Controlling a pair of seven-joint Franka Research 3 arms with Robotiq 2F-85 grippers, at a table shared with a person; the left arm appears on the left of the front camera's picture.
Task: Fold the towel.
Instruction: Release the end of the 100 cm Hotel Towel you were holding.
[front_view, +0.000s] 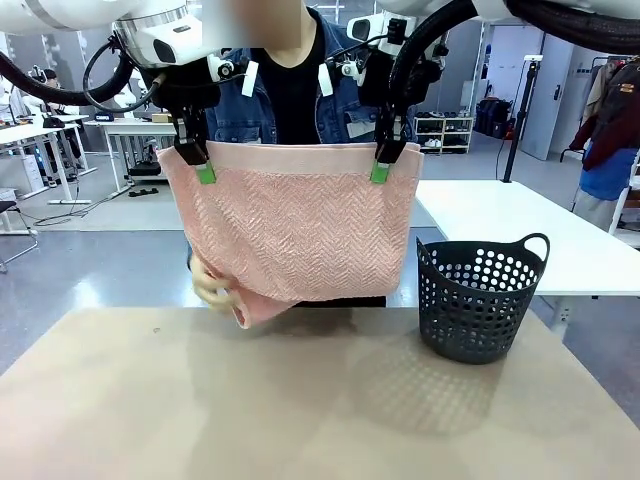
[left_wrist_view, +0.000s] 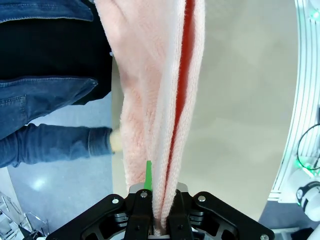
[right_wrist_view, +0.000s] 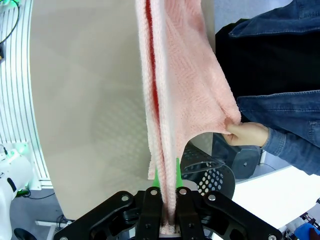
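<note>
Tan bench (front_view: 200, 400) surface lies closest, and near its far edge, toward the right, a dark perforated basket (front_view: 480, 300) with a handle stands upright. Above the far edge, from left of the middle to right of the middle, the towel (front_view: 295, 225) hangs in the air as a wide salmon-pink sheet, its herringbone face toward the camera and its plain smooth band running along the top. The left end effector (front_view: 204, 172) points down and has its fingers closed tight on the towel's top left corner, green pads pressing the cloth from both sides. The right end effector (front_view: 381, 170) pinches the top right corner the same way, at about the same height, so the top edge runs nearly level between the two. Seen from each wrist, the cloth rises straight out from between the closed fingers, edge-on, with two layers showing. At the bottom left corner a person's hand (front_view: 210, 285) grips the cloth from behind and draws it toward the far side, bunching that corner just above the bench's far edge.
</note>
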